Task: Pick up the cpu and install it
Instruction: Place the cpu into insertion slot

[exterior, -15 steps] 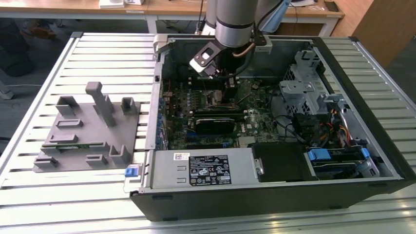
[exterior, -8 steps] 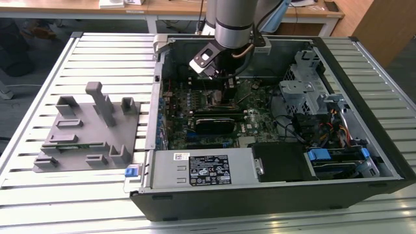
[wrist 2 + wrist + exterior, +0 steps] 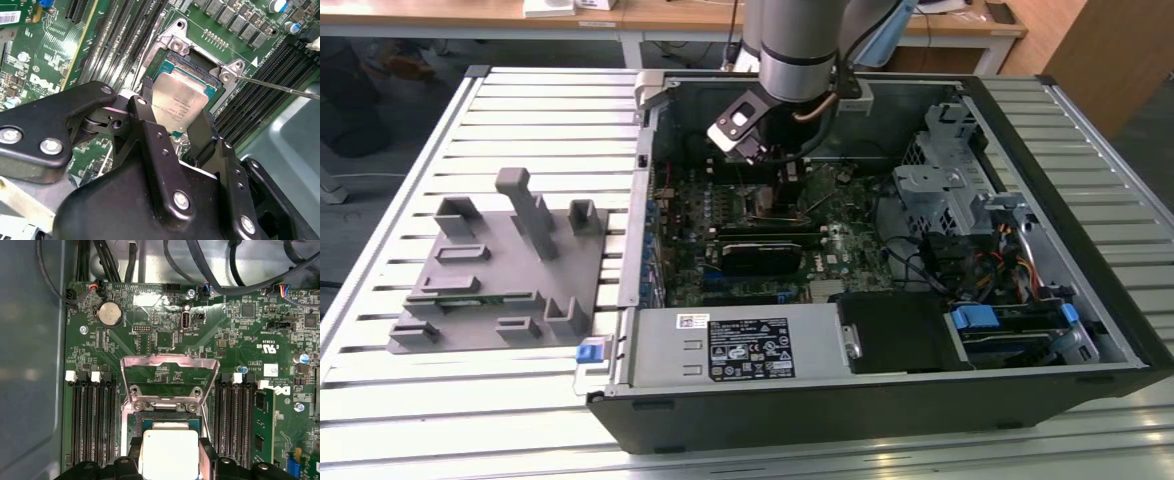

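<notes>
An open computer case [image 3: 854,412] lies on a slatted metal surface [image 3: 520,100]. The arm's end effector [image 3: 783,200] is lowered into the case, over the green motherboard [image 3: 851,245].

The cpu [image 3: 178,105] is gripped between the two black fingers [image 3: 202,131], which are closed against two opposite edges of the chip. In both wrist views the cpu is seen held flat at the fingertips, with its pale silver metal top turned toward the cameras and away from the board. It is held over the nearer edge of the open socket [image 3: 167,415]. The socket's metal load plate [image 3: 170,371] is flipped up on the far side of the socket from the end effector. Whether the chip touches the socket cannot be told.

The cpu is square, so no long axis can be made out. In the first wrist view its edges are seen roughly in line with the socket frame and with the black memory slots [image 3: 92,425] flanking the socket.

A grey plastic fixture [image 3: 494,270] is set on the surface, to the exterior view's left of the case and well apart from the end effector.
</notes>
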